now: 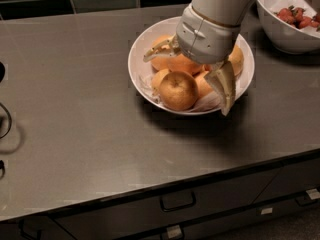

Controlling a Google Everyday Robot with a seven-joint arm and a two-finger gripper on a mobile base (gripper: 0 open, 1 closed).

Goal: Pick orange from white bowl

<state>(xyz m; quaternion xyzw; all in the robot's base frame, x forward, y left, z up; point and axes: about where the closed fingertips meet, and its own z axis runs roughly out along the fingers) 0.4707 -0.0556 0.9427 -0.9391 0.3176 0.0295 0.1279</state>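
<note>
The white bowl point(136, 54) stands on the dark countertop with crumpled white paper and several oranges in it. The orange point(178, 90) with the puckered stem dimple lies at the bowl's front, fully visible. My gripper point(185, 85) hangs over the bowl and is open wide. One finger point(159, 50) reaches over the bowl's left side. The other finger point(223, 86) points down over the front right rim. The dimpled orange lies between and below the two fingers, untouched. The arm's white wrist hides the middle of the bowl.
A deeper white bowl of strawberries point(289, 34) stands at the back right, close to the arm. Dark tiles run along the back wall. The counter's front edge has drawers with handles point(177, 202) below. Black curved parts point(4, 120) show at the far left edge.
</note>
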